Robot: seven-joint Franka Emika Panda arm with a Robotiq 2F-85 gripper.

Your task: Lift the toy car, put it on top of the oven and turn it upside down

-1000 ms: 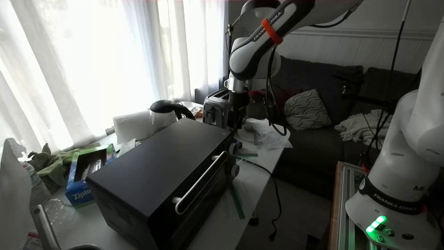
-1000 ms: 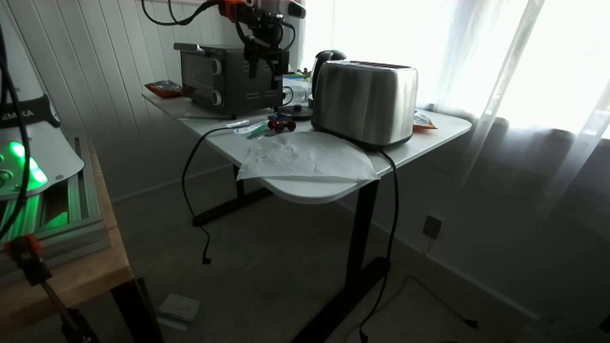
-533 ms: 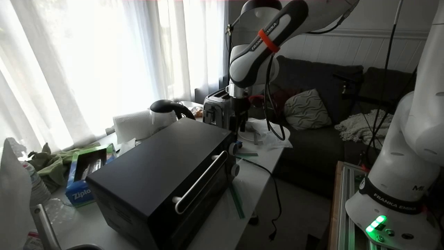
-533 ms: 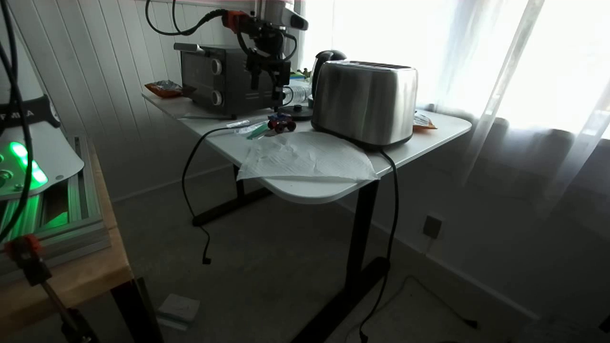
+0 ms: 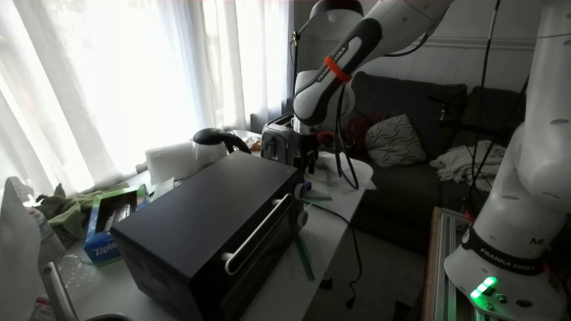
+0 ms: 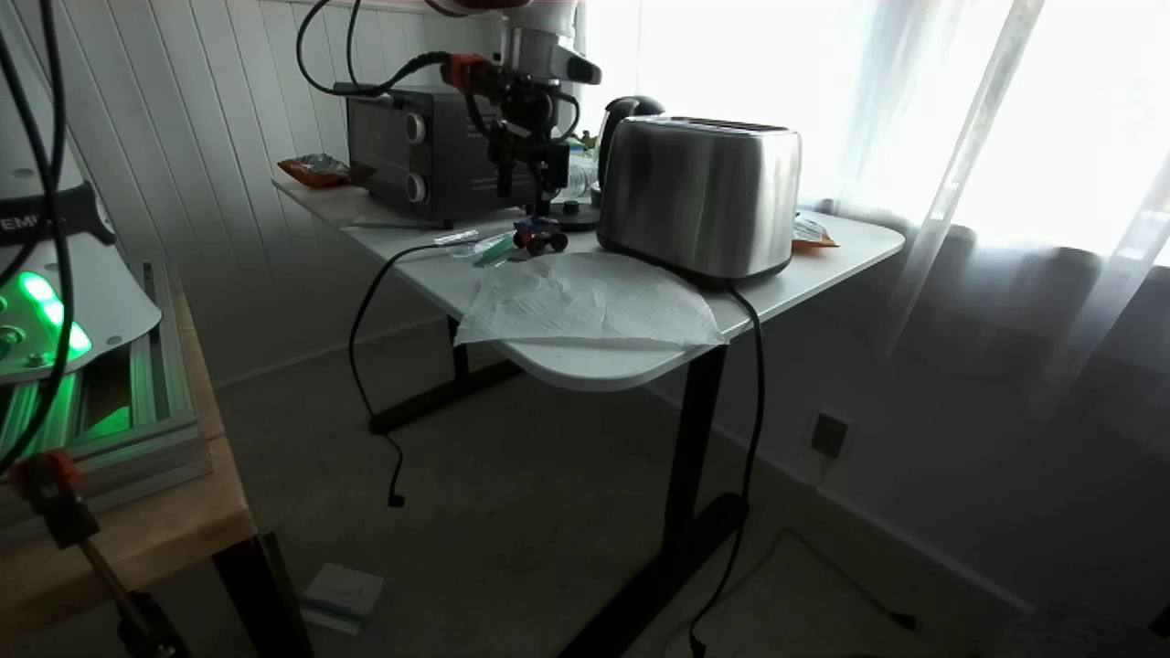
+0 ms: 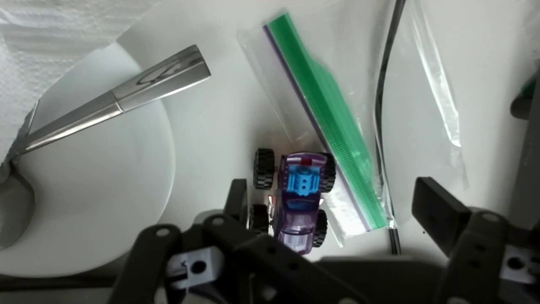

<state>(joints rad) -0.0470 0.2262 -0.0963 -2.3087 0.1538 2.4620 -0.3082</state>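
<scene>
Wrist view: toy car (image 7: 298,207), long axis running nearly top to bottom, blue-inset end topmost; end effector (image 7: 331,200) spread.

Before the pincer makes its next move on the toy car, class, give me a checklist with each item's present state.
1. Pincer open: ok.
2. Toy car upright on its wheels: ok.
3. Car centred in the pincer's gap: not ok; it sits toward the wrist view's left.
4. Pincer at gripping height: not ok; it appears above the car in both exterior views.
5. Wheels free of the plastic bag: cannot tell.
6. Top of the oven in sight: ok.
</scene>
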